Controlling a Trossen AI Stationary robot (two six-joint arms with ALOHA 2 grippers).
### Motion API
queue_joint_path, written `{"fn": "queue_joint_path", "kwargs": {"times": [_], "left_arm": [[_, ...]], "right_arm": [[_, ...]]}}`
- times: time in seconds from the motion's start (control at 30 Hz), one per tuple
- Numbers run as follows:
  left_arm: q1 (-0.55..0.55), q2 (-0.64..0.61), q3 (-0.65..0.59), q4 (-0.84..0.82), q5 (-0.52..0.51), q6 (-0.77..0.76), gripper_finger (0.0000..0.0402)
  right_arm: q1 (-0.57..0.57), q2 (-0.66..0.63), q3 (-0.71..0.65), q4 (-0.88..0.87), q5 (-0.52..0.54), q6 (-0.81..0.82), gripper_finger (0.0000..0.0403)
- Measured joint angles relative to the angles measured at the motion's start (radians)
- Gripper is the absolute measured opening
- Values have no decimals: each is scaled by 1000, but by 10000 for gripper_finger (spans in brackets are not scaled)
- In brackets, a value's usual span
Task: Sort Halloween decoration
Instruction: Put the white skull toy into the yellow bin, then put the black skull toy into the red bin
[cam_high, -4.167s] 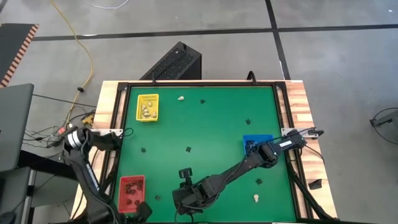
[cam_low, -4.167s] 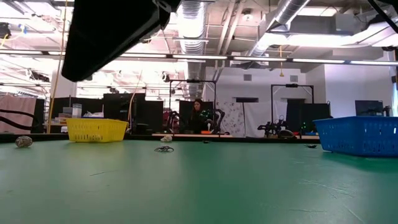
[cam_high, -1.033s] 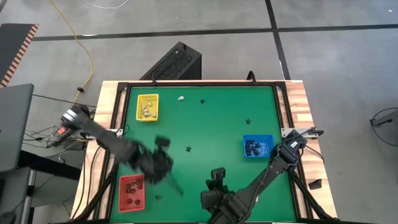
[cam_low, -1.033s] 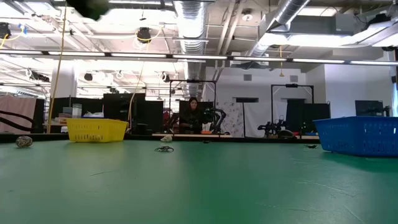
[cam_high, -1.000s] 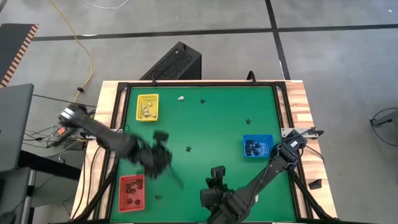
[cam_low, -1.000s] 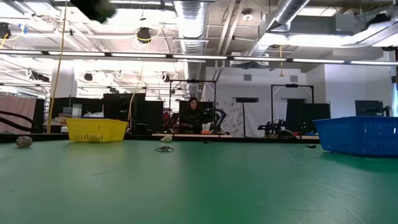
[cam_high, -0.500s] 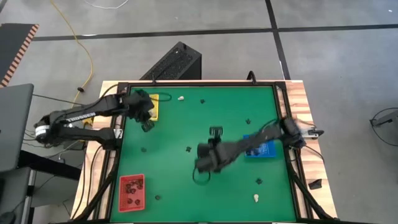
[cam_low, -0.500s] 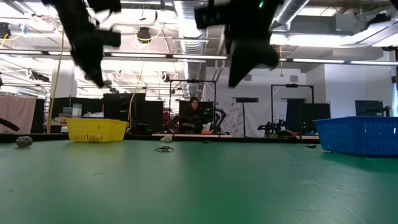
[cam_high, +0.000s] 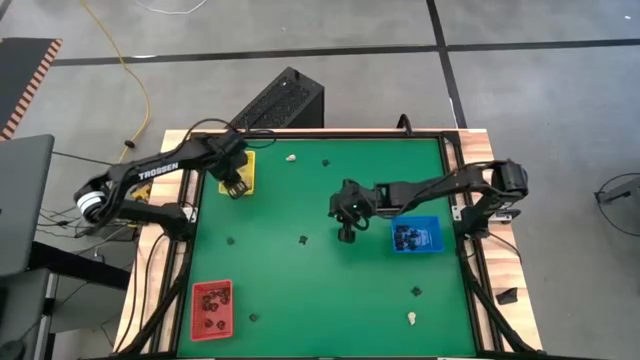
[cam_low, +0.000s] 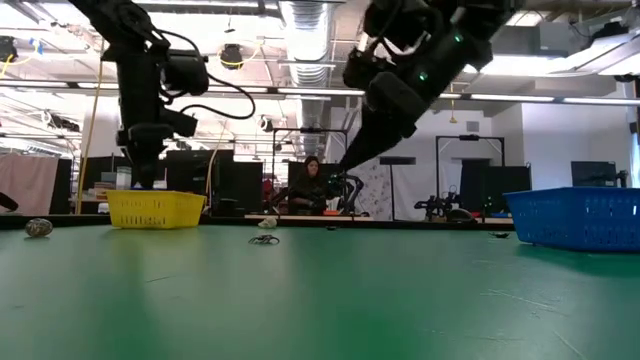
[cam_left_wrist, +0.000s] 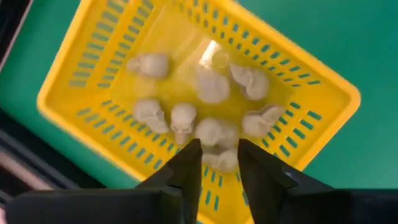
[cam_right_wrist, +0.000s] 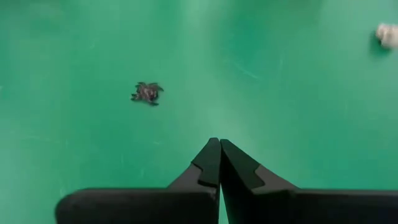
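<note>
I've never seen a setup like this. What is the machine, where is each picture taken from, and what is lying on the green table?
Two dark robot arms work at a green table. One picture looks straight down, one looks level across the tabletop, and one comes from each wrist.

The left gripper hangs over the yellow tray, open and empty; its wrist view shows cream skulls lying in the tray. The right gripper is over mid-table, shut and holding nothing; its wrist view shows a black spider trinket on the mat.

A red tray and a blue tray hold dark trinkets. A few black and cream ones lie loose on the mat.
</note>
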Motion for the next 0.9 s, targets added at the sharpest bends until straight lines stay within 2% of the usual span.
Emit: {"fn": "queue_joint_path", "kwargs": {"times": [0.2, 0.3, 0.4, 0.53, 0.6, 0.7, 0.83, 0.9], "left_arm": [[0, 5, 49, -13, -9, 67, 156], [-16, -39, 112, -92, 90, 55, 177], [-66, -114, 133, -83, 221, -25, 184], [-224, -215, 126, -59, 292, -137, 181], [-351, -250, 125, -56, 268, -194, 178], [-558, -269, 125, -21, 161, -283, 175], [-798, -237, 125, -10, -10, -377, 174], [-885, -208, 125, -25, -42, -422, 174]], "right_arm": [[54, 9, -39, 46, 0, 114, 36], [89, 0, -38, 53, 0, 136, 34], [124, -23, -38, 78, 4, 136, 32], [158, -41, -38, 100, 4, 116, 31], [169, -41, -38, 128, 4, 108, 34], [169, -39, -38, 199, 9, 108, 39], [162, -31, -38, 277, 11, 108, 39], [158, -31, -38, 303, 11, 108, 39]]}}
